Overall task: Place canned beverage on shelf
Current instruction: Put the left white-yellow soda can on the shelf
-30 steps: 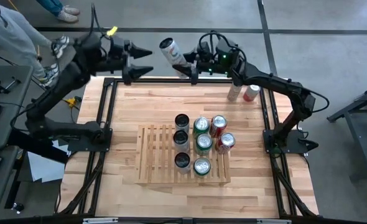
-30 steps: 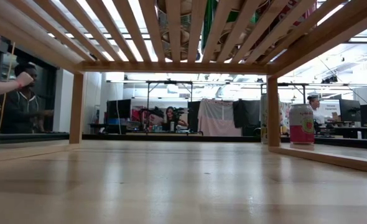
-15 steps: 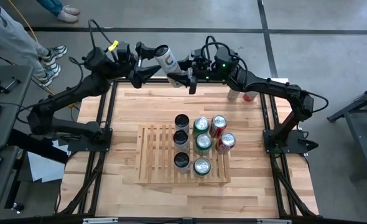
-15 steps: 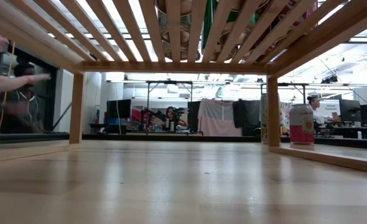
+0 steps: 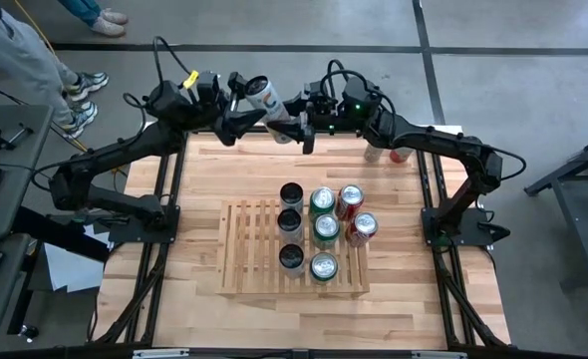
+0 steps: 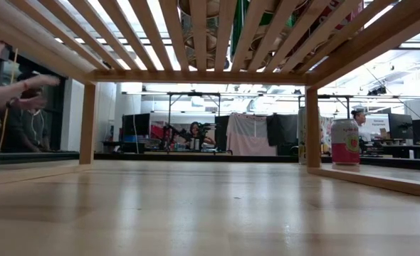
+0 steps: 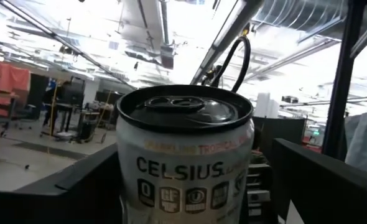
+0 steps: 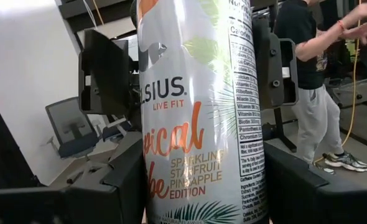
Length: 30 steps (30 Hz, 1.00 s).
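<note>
Above the table's far edge, the right gripper [image 5: 296, 118] gripped a white Celsius can [image 5: 264, 95] by its lower body, tilted in the air. The left gripper [image 5: 236, 103] bracketed the can's top end, fingers [image 7: 78, 183] spread wide, not clamping. Well apart, the slatted shelf [image 5: 249, 249] carried black, green and red cans.

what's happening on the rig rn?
Mid-air handover at the far edge of the table. The right gripper holds a white Celsius can, and the left gripper has its open fingers on either side of the can, not closed on it. The slatted shelf mid-table already carries eight cans, the black ones in one column beside the green and red ones. Two more cans wait by the right arm.
</note>
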Tool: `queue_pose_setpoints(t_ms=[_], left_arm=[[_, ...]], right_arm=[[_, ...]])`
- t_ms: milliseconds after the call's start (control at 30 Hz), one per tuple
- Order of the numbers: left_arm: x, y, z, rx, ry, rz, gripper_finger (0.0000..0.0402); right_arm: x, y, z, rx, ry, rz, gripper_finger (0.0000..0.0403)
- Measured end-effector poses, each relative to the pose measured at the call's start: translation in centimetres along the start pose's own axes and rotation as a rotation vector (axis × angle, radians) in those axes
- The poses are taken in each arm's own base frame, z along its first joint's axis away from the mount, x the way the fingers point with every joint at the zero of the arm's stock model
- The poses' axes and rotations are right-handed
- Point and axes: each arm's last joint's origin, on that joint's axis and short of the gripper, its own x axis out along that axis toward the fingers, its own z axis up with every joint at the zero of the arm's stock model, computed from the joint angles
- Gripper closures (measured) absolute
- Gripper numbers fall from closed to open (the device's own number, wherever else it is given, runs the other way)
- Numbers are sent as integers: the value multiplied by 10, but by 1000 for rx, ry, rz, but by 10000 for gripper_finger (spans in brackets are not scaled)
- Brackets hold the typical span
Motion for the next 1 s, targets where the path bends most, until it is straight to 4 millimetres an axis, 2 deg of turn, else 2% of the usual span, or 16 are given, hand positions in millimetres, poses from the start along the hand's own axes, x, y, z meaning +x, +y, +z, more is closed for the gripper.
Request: queue_pose_setpoints(t_ms=[133, 400, 533, 700, 800, 1000], left_arm=[[0, 1, 0, 0, -9, 21, 64], [0, 2, 0, 4, -25, 60, 170], [0, 2, 1, 11, -23, 62, 170], [-13, 6, 13, 49, -25, 101, 170], [-26, 6, 25, 87, -31, 163, 170], [-51, -3, 41, 121, 28, 215, 170]], right_arm=[[0, 0, 0, 0, -1, -4, 171], [0, 0, 0, 0, 2, 1, 171], [0, 0, 0, -8, 4, 7, 158], [-6, -1, 6, -33, -8, -10, 75], [-14, -3, 15, -48, -18, -22, 41], [-27, -12, 20, -48, 29, -70, 25]])
